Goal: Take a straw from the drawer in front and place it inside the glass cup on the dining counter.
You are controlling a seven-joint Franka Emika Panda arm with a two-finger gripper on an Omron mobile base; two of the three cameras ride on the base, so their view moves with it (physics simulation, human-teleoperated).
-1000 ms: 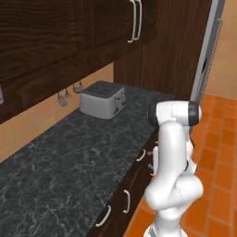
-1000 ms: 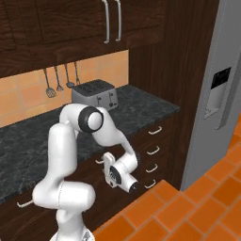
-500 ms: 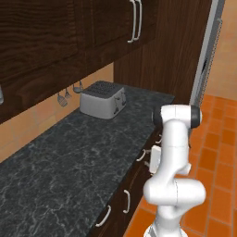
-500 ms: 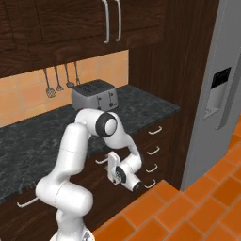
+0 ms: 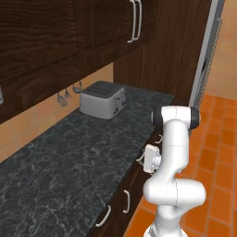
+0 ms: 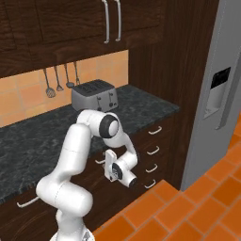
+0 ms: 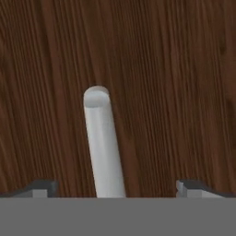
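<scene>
Gripper [image 7: 113,189] wide astride silver handle [image 7: 102,143], drawer [image 7: 175,83] front close ahead

Arm folded low, elbow raised, wrist bent downward. Tool [image 7: 115,189] fingers spread wide, tips apart, nothing clamped between.

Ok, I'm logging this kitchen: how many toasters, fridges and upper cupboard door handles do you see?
Toaster: 1
Fridge: 1
Upper cupboard door handles: 3
Total: 5
</scene>
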